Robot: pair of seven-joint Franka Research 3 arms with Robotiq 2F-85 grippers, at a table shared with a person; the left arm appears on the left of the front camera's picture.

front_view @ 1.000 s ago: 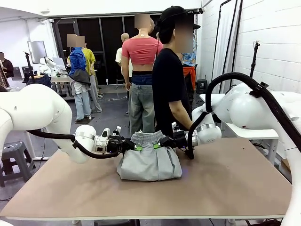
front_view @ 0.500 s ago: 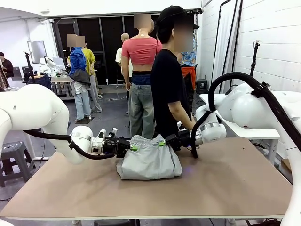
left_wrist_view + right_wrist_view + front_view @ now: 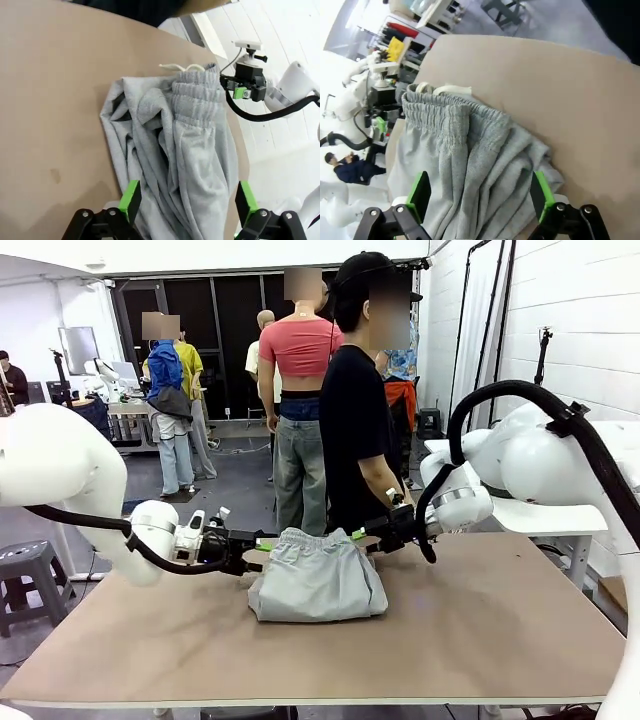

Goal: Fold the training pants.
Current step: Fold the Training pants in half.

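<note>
Grey pants (image 3: 317,583): folded into a compact bundle on the table (image 3: 480,640), near the middle of its far half, between the two grippers.
Waistband: gathered elastic lies on top of the bundle at its far edge; a pale drawstring (image 3: 176,67) trails from it onto the bare table.
Left gripper (image 3: 262,545): just beside the bundle's left side, low over the table, fingers spread wide, nothing between them. In the left wrist view the green pads (image 3: 131,198) stand apart on either side of the near edge of the cloth, not pressing it.
Right gripper (image 3: 362,536): just beside the bundle's upper right corner, fingers also spread wide and holding nothing. In the right wrist view its pads (image 3: 419,192) straddle the fabric without pinching it.
Person (image 3: 355,410): stands at the far edge of the table behind the pants, in a black shirt, arm hanging down near the right gripper.
</note>
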